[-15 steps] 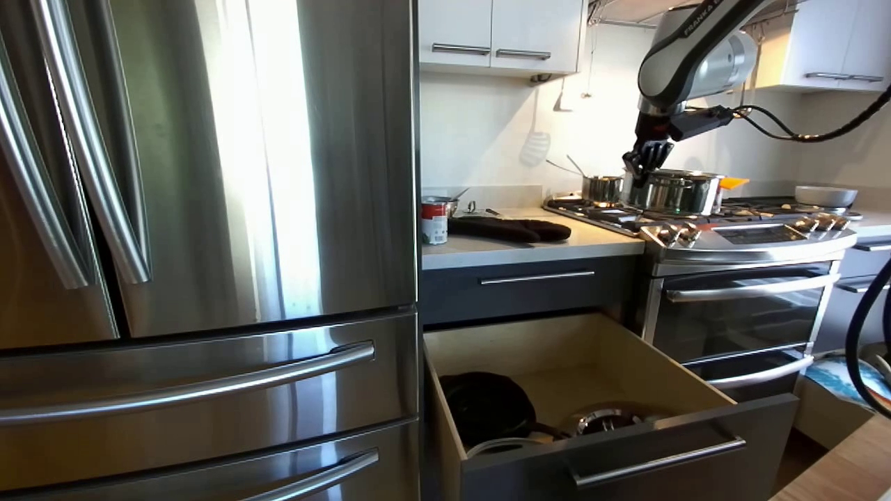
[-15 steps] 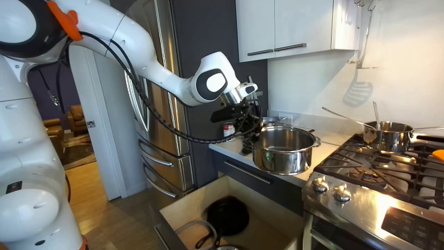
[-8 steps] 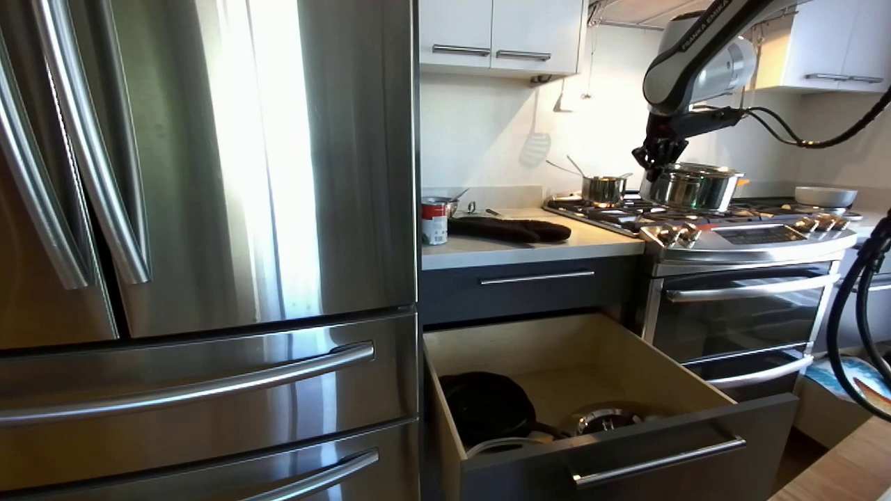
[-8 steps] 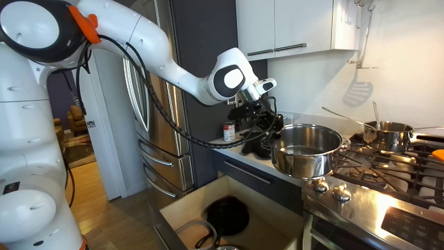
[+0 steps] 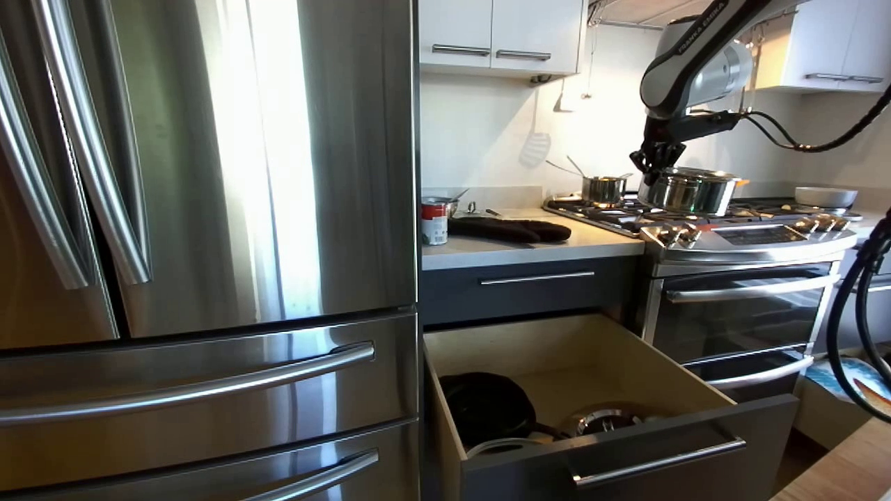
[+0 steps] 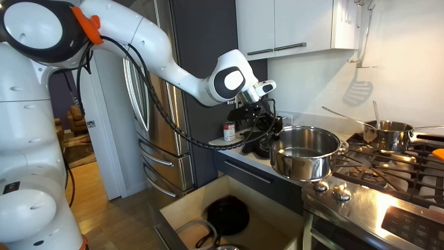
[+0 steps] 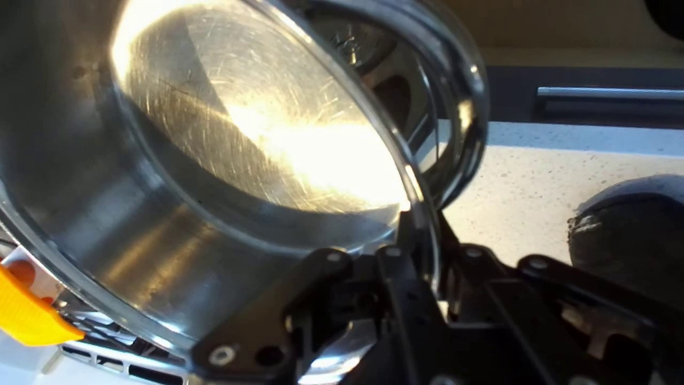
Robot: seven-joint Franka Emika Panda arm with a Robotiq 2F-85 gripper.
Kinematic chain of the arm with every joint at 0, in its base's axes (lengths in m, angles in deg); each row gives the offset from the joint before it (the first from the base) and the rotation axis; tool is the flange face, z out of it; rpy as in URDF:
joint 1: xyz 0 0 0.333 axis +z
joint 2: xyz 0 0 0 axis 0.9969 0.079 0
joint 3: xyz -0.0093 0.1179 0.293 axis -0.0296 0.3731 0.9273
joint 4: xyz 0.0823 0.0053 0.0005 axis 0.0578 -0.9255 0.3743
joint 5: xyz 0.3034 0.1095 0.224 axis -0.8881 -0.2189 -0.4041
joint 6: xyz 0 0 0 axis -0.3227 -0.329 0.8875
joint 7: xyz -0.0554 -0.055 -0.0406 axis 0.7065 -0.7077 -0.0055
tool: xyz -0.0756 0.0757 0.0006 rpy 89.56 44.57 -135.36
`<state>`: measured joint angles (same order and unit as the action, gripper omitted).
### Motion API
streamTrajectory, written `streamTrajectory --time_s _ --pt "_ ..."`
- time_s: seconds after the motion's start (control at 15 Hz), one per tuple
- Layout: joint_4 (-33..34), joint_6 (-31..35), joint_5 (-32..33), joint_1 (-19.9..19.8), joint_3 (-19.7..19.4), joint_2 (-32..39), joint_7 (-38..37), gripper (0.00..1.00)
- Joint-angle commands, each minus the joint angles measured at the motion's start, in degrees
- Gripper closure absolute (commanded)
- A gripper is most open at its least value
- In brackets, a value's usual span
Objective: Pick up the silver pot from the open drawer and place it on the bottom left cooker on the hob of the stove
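A white Franka Panda arm [image 6: 156, 48] fills the left of an exterior view and extends right, across the stainless-steel fridge [image 6: 159, 137]. Hours here are counted from the silver pot [image 6: 305, 166], with twelve at the top of the view. The fridge stands between nine and ten o'clock. Lower down, between seven and eight, the wooden-walled drawer [image 6: 194, 203] is pulled out, with a black frying pan [image 6: 227, 215] inside it. On the countertop [image 5: 592, 240], seen in both exterior views, a red-and-white tin can [image 6: 229, 132] stands upright between nine and ten, and a black oven mitt [image 6: 256, 151] lies at nine.

The Robotiq gripper [image 7: 426, 219] is clamped on the pot's rim at ten o'clock. In the wrist view one of its fingers [image 7: 407, 235] sits inside the wall and one outside, and a loop handle [image 7: 465, 107] curves just beside them, toward one o'clock. The pot hangs upright at the left front corner of the hob [image 6: 402, 173]; how much of its base is over it I cannot tell.

Just right of it, between three and four, lies the front-left gas burner [image 6: 367, 175]. Two knobs [image 6: 342, 192] of the stove [image 6: 367, 208] show between four and five. Between two and three, a steel saucepan [image 6: 387, 142] stands on the hob with two metal utensils [image 6: 376, 114] leaning in it.
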<state>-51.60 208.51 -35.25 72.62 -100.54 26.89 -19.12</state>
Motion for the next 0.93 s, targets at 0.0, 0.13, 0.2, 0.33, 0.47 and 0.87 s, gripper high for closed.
streamTrajectory --time_s 0.0,0.13,0.2,0.33,0.47,0.87 --pt "4.40 -0.60 -3.30 -0.04 0.08 4.04 7.49 0.98" --pt "8.60 -0.73 -7.27 -0.75 0.67 8.00 12.64 0.98" --pt "11.19 -1.51 -8.25 -1.02 0.75 9.70 14.53 0.98" --pt "16.42 -2.50 -8.71 -1.65 0.79 12.88 17.53 0.98" --pt "21.90 -3.44 -8.98 -2.68 1.09 15.97 20.76 0.98" --pt "38.46 -11.83 -18.85 -10.10 5.72 25.05 36.12 0.98"
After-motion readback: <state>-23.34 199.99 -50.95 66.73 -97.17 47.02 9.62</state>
